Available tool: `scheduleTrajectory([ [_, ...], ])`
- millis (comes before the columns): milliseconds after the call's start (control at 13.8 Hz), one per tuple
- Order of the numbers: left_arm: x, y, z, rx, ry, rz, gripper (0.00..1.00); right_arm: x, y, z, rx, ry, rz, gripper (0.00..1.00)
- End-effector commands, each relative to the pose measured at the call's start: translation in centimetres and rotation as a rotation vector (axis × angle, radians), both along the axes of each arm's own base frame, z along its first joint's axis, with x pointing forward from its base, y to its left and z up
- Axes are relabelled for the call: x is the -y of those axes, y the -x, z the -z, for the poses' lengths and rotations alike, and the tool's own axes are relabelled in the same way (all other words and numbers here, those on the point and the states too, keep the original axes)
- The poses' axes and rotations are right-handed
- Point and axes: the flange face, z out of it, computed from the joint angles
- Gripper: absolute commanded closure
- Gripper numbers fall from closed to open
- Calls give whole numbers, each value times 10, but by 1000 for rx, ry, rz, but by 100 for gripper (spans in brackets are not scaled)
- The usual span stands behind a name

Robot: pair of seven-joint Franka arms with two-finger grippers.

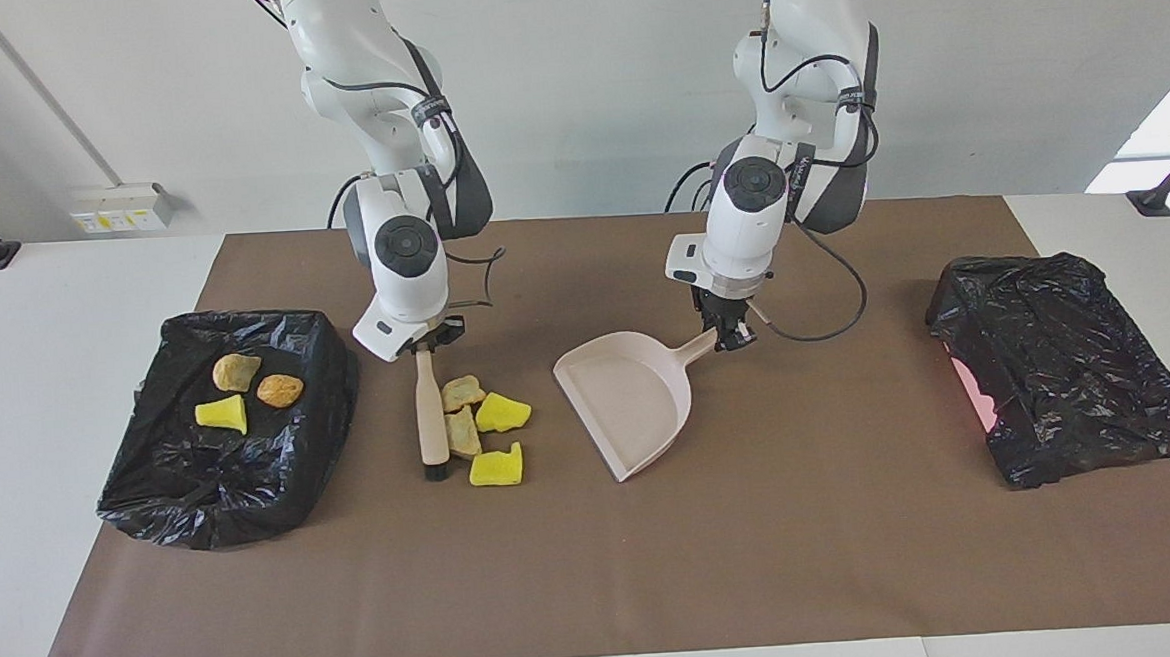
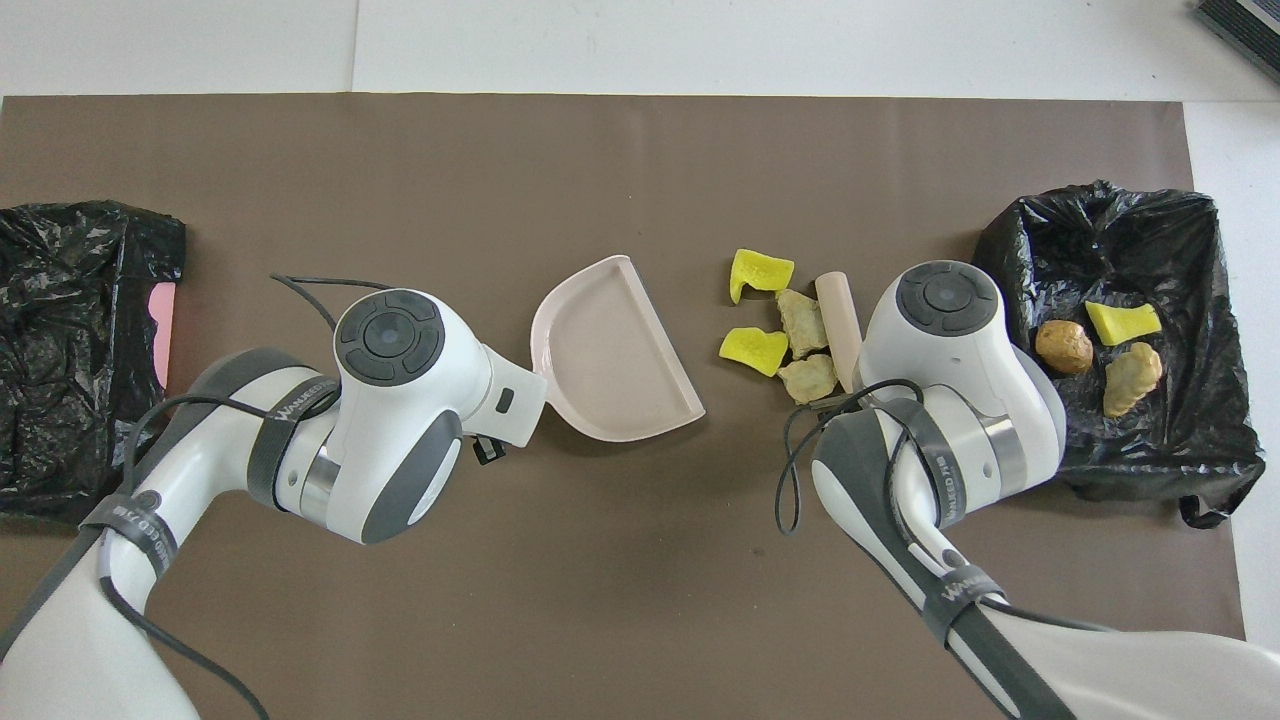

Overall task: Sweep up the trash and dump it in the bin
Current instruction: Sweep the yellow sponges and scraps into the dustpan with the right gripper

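Note:
My right gripper [image 1: 427, 345] is shut on the top of a pale brush [image 1: 430, 417], whose dark head rests on the brown mat. Four trash lumps lie on the mat against the brush: two yellow wedges [image 1: 502, 411] [image 1: 497, 466] and two tan chunks [image 1: 461, 391] [image 1: 463, 432]. My left gripper [image 1: 732, 337] is shut on the handle of a pale pink dustpan [image 1: 634, 406], which sits on the mat with its mouth facing the lumps across a small gap. In the overhead view the brush [image 2: 838, 320], the lumps [image 2: 754, 348] and the dustpan [image 2: 610, 355] show; both grippers are hidden under their wrists.
A bin lined with a black bag [image 1: 183, 490] stands at the right arm's end and holds a yellow wedge [image 1: 222, 414] and two orange-brown chunks [image 1: 280, 390]. A second black-bagged bin [image 1: 1068, 363] with pink showing at its side stands at the left arm's end.

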Motion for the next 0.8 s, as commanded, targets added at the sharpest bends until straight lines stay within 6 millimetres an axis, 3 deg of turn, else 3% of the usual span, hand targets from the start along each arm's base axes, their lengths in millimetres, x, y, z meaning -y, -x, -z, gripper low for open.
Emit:
scheduleTrajectory([
  [0,-2,5,-3,30,-14,75,100,-23,5,-4,-6,-83,30,100],
  [217,-3,5,-3,37,-32,115,100,-50,9,-7,-6,-207,115,100],
  [434,-3,5,-3,38,-31,115,100,-92,20,-13,-10,-323,155,100],
  [723,-4,6,-3,37,-32,112,100,-110,25,-25,-109,-510,297,100],
])
